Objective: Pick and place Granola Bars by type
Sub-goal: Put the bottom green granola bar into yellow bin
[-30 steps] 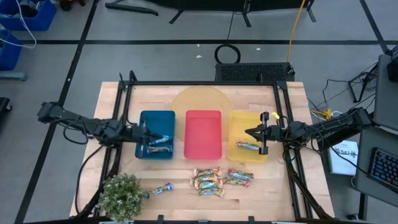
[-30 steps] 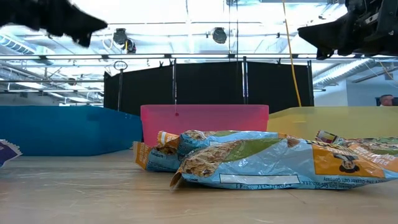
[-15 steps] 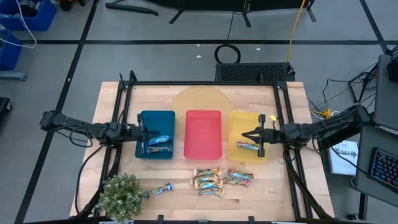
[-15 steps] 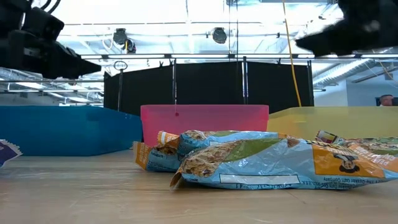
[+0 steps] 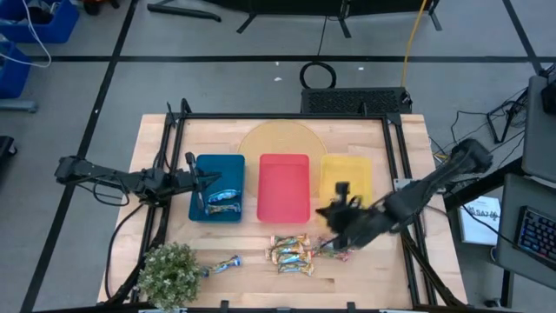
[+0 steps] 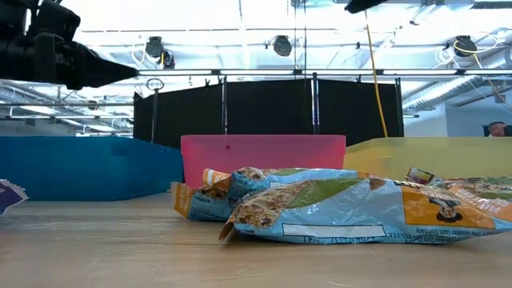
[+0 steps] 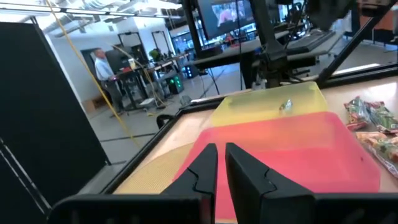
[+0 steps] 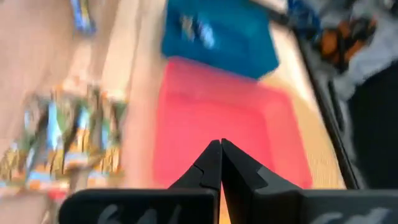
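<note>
Loose granola bars lie flat near the table's near edge: a blue-and-orange cluster (image 5: 291, 252), red-and-green ones (image 5: 336, 250) and a single blue bar (image 5: 224, 263). Two blue bars (image 5: 222, 201) lie in the blue tray (image 5: 201, 213). One bar (image 7: 285, 106) lies in the yellow tray (image 5: 346, 174). The red tray (image 5: 284, 187) holds nothing. My left gripper (image 5: 195, 179) (image 7: 217, 155) hovers at the blue tray's left side, fingers a narrow gap apart. My right gripper (image 5: 323, 214) (image 8: 221, 144) is shut and empty, in the air above the loose bars by the yellow tray's near edge.
A small green plant (image 5: 168, 271) stands at the near left corner beside the single blue bar. A yellow round mat (image 5: 280, 141) lies behind the trays. A black frame (image 5: 393, 165) borders the table's sides. Bare wood (image 5: 252, 239) lies between the trays and the loose bars.
My right arm has swung from over the yellow tray toward the near edge and the table's left, turning as it went, and now hangs over the loose bars. My left gripper has drawn back a little toward the left edge. No bar has moved.
</note>
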Robot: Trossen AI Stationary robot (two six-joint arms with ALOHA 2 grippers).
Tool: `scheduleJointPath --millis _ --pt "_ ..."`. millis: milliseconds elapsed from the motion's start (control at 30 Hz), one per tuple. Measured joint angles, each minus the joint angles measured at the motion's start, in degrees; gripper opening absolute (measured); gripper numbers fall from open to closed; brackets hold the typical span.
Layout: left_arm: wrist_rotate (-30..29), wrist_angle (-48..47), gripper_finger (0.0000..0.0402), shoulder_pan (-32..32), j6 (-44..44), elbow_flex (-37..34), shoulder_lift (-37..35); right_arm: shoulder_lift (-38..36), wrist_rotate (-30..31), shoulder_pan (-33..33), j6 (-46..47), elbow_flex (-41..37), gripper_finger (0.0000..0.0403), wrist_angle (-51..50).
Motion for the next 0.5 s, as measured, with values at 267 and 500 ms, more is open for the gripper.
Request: scheduleJointPath --millis 267,500 --pt "0.93 -0.87 0.0042 -0.04 5.17 0.0 0.02 21.52 -9.56 1.14 21.71 19.77 0.0 -31.47" --pt "0.89 -2.53 0.0042 -0.02 9.23 0.02 0.02 29.28 -21.51 1.1 28.19 22.06 0.0006 -30.65"
